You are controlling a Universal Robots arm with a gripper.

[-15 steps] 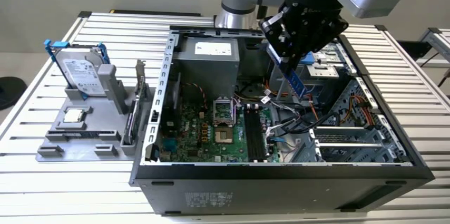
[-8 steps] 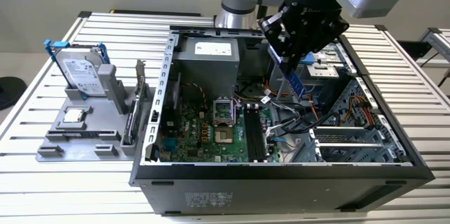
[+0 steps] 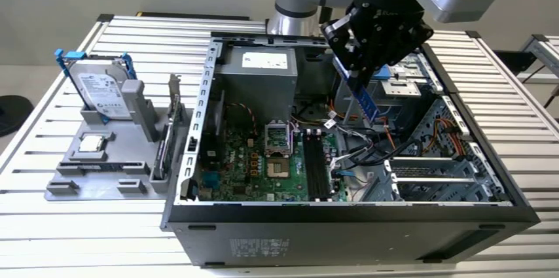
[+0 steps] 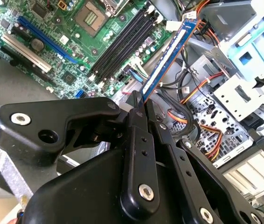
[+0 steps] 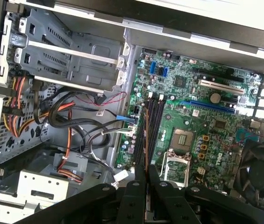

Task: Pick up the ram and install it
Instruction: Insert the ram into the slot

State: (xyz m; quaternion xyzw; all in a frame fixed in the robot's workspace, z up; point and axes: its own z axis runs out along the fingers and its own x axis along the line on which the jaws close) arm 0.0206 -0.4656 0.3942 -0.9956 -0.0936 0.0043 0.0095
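Observation:
The ram (image 3: 363, 100) is a narrow blue circuit stick with a pale label strip, hanging above the open computer case. My gripper (image 3: 353, 72) is shut around its middle. In the second wrist view the ram (image 4: 168, 57) runs out from between the black fingers (image 4: 138, 103) toward the cables. In the first wrist view the ram (image 5: 146, 140) appears edge-on, over the black memory slots (image 5: 153, 122) of the green motherboard (image 5: 216, 126). The stick is apart from the slots (image 3: 315, 163), up over the case's right half in the exterior view.
The case's metal wall (image 3: 208, 95) surrounds the motherboard, loose cables (image 3: 371, 154) and a drive cage (image 3: 436, 173). On the exterior view's left, a grey holder (image 3: 131, 180) carries a hard drive (image 3: 101, 91), a silver CPU chip (image 3: 94, 144) and an upright expansion card (image 3: 171, 127).

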